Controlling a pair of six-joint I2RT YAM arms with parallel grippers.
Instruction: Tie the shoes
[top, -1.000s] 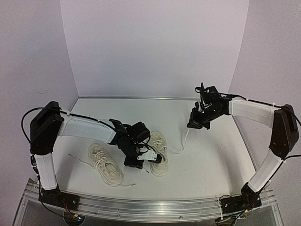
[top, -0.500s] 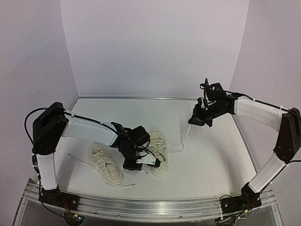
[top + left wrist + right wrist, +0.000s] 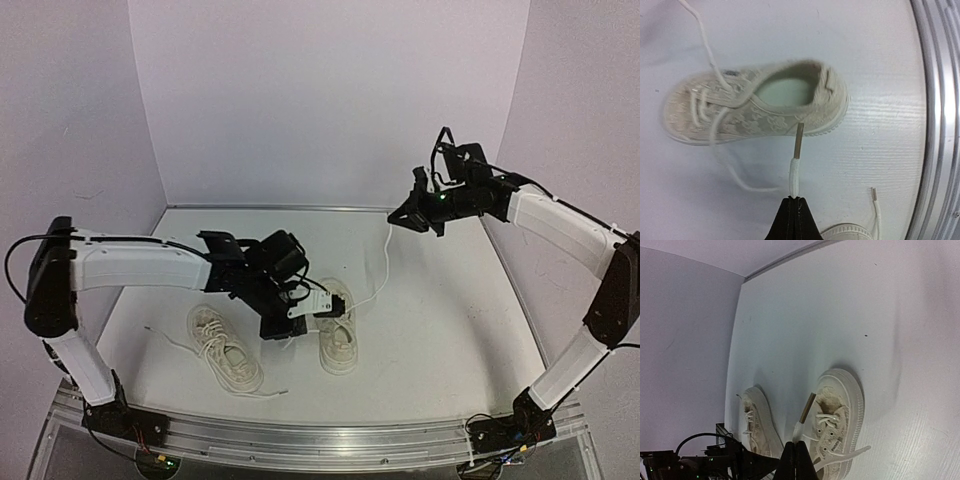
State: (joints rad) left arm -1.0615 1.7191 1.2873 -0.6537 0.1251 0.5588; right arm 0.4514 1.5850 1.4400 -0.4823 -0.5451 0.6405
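Your left gripper (image 3: pixel 794 199) is clamped on one lace end (image 3: pixel 794 175) just beside the shoe (image 3: pixel 755 102). Your right gripper (image 3: pixel 799 444) pinches its other lace (image 3: pixel 806 410), raised well behind that shoe. A second shoe (image 3: pixel 222 345) lies beside it.

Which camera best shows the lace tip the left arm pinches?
Left wrist view: the lace tip stands clear above the shut fingers. From above it is too small; the right wrist view shows a second tip.
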